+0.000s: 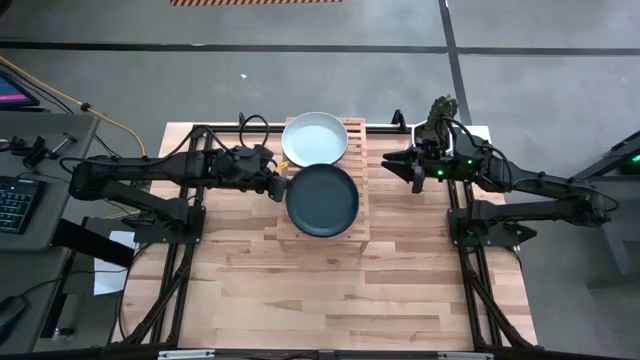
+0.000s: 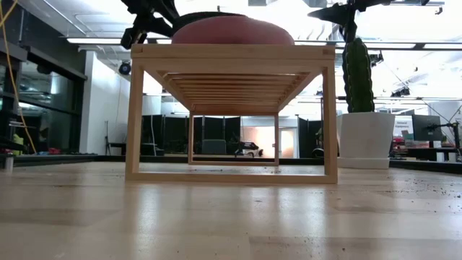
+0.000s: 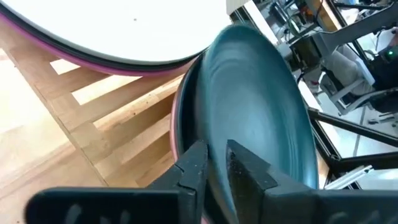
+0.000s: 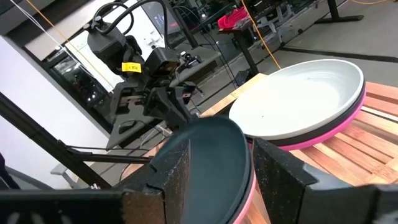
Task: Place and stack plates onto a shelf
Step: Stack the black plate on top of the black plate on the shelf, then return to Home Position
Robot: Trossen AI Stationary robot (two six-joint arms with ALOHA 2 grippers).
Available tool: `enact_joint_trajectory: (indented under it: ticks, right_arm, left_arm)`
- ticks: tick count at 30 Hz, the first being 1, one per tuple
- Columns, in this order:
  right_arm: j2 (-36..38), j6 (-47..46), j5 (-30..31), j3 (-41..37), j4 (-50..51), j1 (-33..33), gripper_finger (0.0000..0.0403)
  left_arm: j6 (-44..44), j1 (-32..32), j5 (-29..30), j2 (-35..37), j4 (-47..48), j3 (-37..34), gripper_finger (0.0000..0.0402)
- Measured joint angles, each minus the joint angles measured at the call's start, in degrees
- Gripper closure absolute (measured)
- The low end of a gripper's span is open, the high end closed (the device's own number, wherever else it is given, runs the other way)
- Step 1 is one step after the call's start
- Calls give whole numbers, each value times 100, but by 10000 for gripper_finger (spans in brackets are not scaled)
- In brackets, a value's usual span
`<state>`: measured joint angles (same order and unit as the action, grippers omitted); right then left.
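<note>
The slatted wooden shelf (image 1: pixel 355 215) stands mid-table. On its far half a pale white plate (image 1: pixel 315 138) tops a stack with a pink plate (image 4: pixel 339 121) at the bottom. On its near half a dark teal plate (image 1: pixel 322 198) lies over another pink plate (image 4: pixel 247 186). My left gripper (image 1: pixel 280 184) is at the teal plate's left rim, shut on it. My right gripper (image 1: pixel 400 165) hovers open to the right of the shelf, touching nothing. In the low view the shelf (image 2: pixel 231 115) and a pink plate's underside (image 2: pixel 231 30) show. My left gripper pinches the dark teal plate by its left rim (image 3: pixel 214 134), one finger (image 3: pixel 249 171) on the upper face and the other (image 3: pixel 193 168) on the outer side. The fingers come slanting down from the table's left. The plate lies over the pink plate (image 3: pixel 175 127) on the shelf.
A cactus in a white pot (image 2: pixel 366 137) stands at the table's far right corner, just behind my right gripper. Bare plank tabletop (image 1: pixel 330 290) spreads on the near side of the shelf. A keyboard and cables lie on a side desk (image 1: pixel 30 170) to the left.
</note>
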<state>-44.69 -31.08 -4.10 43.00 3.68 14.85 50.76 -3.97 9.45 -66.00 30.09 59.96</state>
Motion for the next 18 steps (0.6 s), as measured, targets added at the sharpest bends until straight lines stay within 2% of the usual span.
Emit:
enact_joint_trajectory:
  ticks: [6,12,14,18]
  right_arm:
    - [0,-2,-2,0,-1,0,246]
    - [0,-209,-25,2,-15,0,246]
    - [0,-213,-33,2,-92,-2,246]
    - [0,-208,-33,2,-404,-2,246]
  left_arm:
    - [-241,-81,-39,82,-5,2,308]
    - [-567,-470,34,666,-131,2,278]
    - [-1074,-590,166,922,-378,2,274]
    - [-2620,-654,275,1389,-1243,4,274]
